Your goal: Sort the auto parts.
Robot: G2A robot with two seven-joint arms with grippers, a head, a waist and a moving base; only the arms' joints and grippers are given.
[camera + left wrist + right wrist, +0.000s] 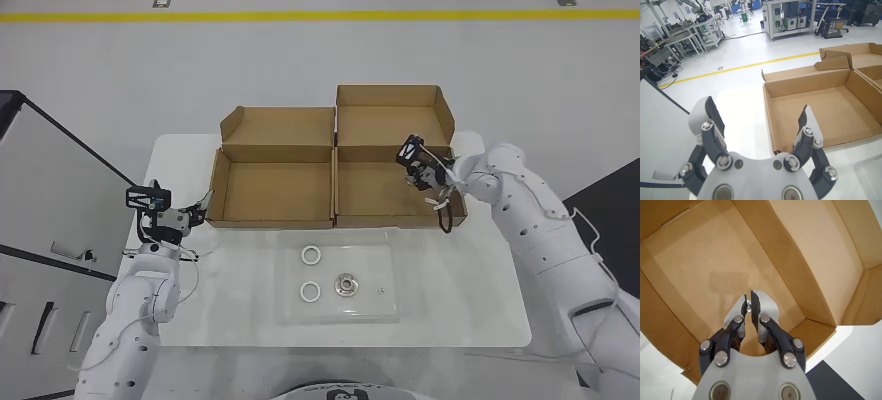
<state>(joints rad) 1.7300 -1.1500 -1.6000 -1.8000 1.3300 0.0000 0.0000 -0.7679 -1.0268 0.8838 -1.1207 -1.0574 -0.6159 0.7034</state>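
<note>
Right gripper (749, 296) sat low over the open right-hand brown cardboard box (702, 253), jaws pinched almost together on a small silver metal bolt (748, 309). That was the relation to watch: the bolt hung directly above the bare box floor, with the walls standing well out on every side. A release there would likely have landed it inside. Its long axis seemed to run along the fingers, one end facing the wrist camera. The far end was buried between the black pads, so its full length was hard to judge.

Over on the other side, the left gripper (757, 104) hovered beside the outer wall of the left-hand brown cardboard box (819, 109), jaws wide apart with nothing between them.

On the white table (470, 300) in front of the boxes, the clear shallow tray (370, 250) held two white rings (312, 256), a round grey metal flanged part (346, 284) and a tiny speck of a fastener (381, 290), too small to identify. The rings lay toward the left arm's side, so that arm looked nearer to them.
</note>
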